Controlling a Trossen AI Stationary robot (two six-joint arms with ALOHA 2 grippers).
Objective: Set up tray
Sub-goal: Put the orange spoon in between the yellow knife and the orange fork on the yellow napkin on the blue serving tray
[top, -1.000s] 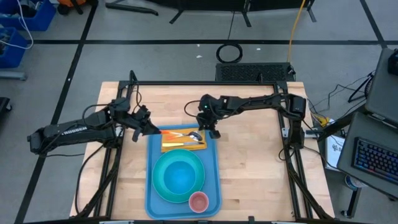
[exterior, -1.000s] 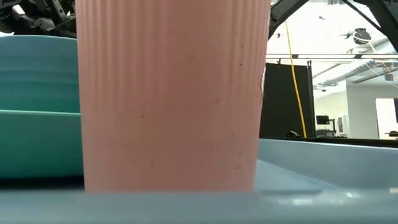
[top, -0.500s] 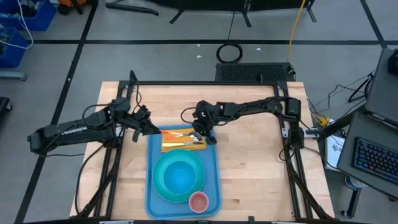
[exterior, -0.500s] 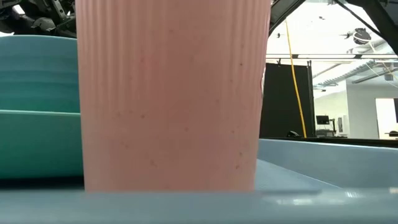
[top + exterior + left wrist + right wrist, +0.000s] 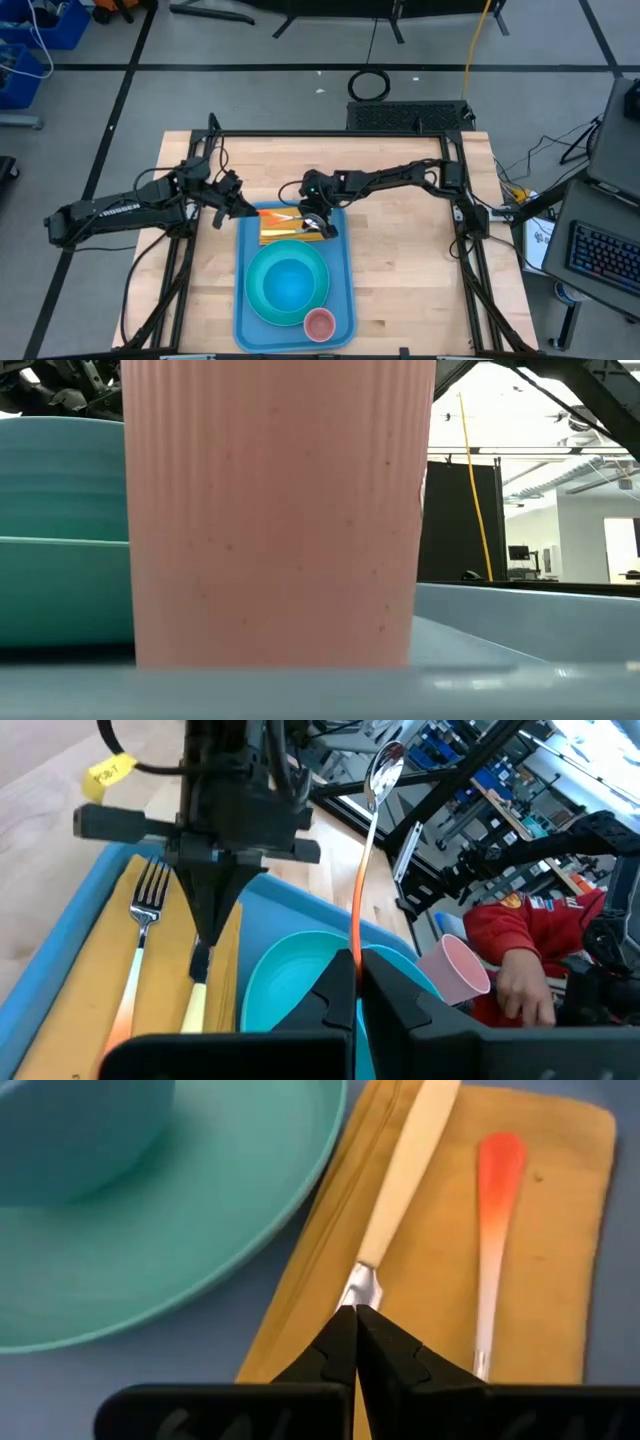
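Right pincer (image 5: pixel 354 1318) on knife (image 5: pixel 405 1175) — left pincer (image 5: pixel 355 978) grips spoon (image 5: pixel 368 840)

The tray (image 5: pixel 343 280) is light blue, on a pale wood-grain table (image 5: pixel 420 270). On it lies a mustard-yellow napkin (image 5: pixel 560 1280), just ahead of the black right pincer (image 5: pixel 354 1332). A knife (image 5: pixel 400 1180) with a cream handle and silver blade lies on the napkin, beside a fork (image 5: pixel 140 950) whose handle fades from orange to white. The plate (image 5: pixel 200 1240) and bowl (image 5: pixel 290 283) are turquoise. The ribbed cup (image 5: pixel 275 510) is speckled pink. The black left pincer (image 5: pixel 354 982) grips a spoon (image 5: pixel 365 850) with an orange handle and silver bowl.
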